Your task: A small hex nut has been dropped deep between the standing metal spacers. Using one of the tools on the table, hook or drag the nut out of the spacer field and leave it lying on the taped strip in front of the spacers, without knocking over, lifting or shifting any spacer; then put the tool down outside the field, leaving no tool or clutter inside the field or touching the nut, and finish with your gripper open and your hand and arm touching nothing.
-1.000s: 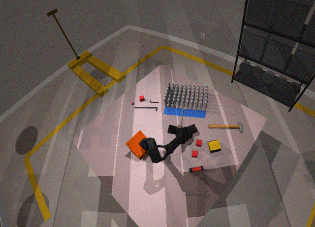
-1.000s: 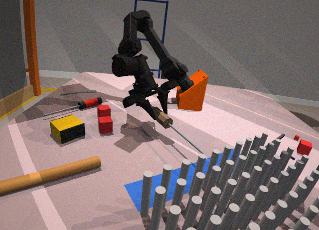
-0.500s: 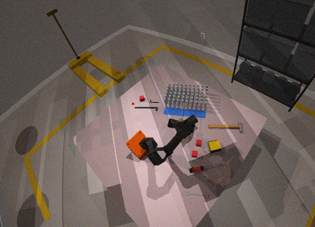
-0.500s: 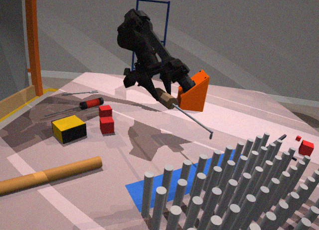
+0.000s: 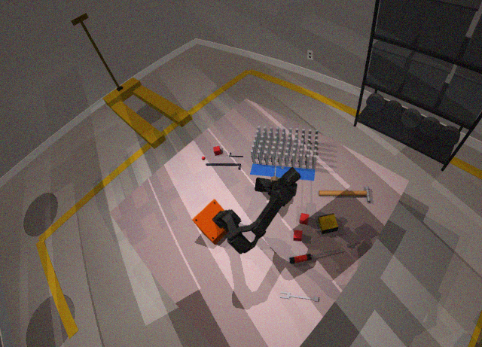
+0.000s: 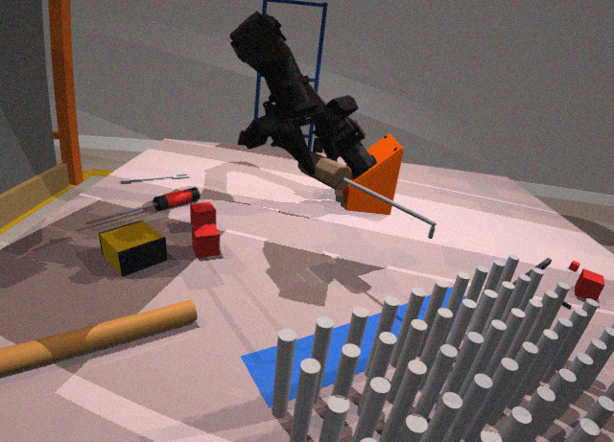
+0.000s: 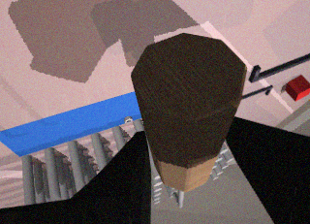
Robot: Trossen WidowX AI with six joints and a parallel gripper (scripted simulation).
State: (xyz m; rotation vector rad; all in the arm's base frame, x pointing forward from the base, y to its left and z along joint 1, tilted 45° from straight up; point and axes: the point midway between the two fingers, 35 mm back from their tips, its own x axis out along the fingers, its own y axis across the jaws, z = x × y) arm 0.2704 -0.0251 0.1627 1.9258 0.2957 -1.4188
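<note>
My gripper (image 5: 276, 180) (image 6: 317, 167) (image 7: 184, 132) is shut on the wooden handle of a hook tool (image 6: 333, 173) (image 7: 189, 79). Its thin metal shaft ends in a short bent tip, raised in the air in the exterior view. The grey spacers (image 5: 284, 147) (image 6: 283, 378) (image 7: 79, 163) stand upright in rows. The blue taped strip (image 5: 258, 170) (image 6: 262, 362) (image 7: 73, 124) lies in front of them. A small light ring, seemingly the hex nut (image 7: 128, 119), lies at the strip's spacer-side edge; whether it is fully on the strip cannot be told.
Two black hooked rods (image 5: 222, 164) (image 5: 236, 156) and a red cube (image 5: 217, 150) lie left of the field. A hammer (image 5: 342, 193), yellow block (image 5: 327, 222), two red cubes (image 5: 303, 218) (image 5: 297, 235), screwdriver (image 5: 300, 258) and fork-ended tool (image 5: 300, 296) lie right and front. An orange wedge (image 5: 210, 220) (image 6: 374, 190) stands by the arm.
</note>
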